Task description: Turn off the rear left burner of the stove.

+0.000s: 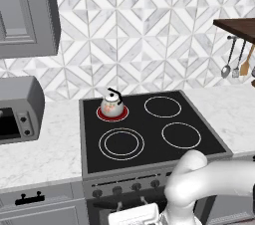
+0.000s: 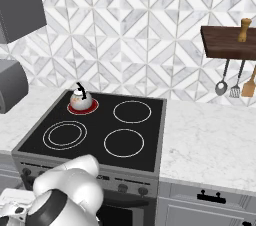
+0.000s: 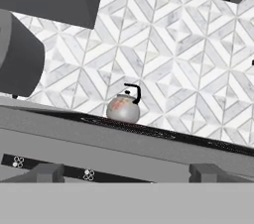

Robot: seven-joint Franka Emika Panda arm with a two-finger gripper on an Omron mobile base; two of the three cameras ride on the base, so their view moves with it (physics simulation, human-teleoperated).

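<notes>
The stove (image 1: 149, 159) is a black glass cooktop with four ringed burners. Its rear left burner (image 1: 102, 115) glows red under a small silver kettle (image 1: 111, 103); both also show in the right base view, the burner (image 2: 92, 107) beneath the kettle (image 2: 80, 99). A row of dark knobs (image 1: 126, 188) runs along the grey front panel. My gripper (image 3: 128, 173) is open, its fingertips (image 3: 47, 172) wide apart with nothing between them. It sits low in front of the stove's front panel (image 3: 99, 146), looking up past the edge at the kettle (image 3: 123, 108).
A grey toaster oven (image 1: 17, 109) stands on the marble counter (image 1: 45, 149) left of the stove. Utensils (image 1: 238, 62) hang under a wooden shelf (image 2: 227, 42) at the right. A drawer with a black handle (image 1: 30, 199) lies below the left counter. My arm (image 1: 209, 184) crosses the stove's front right.
</notes>
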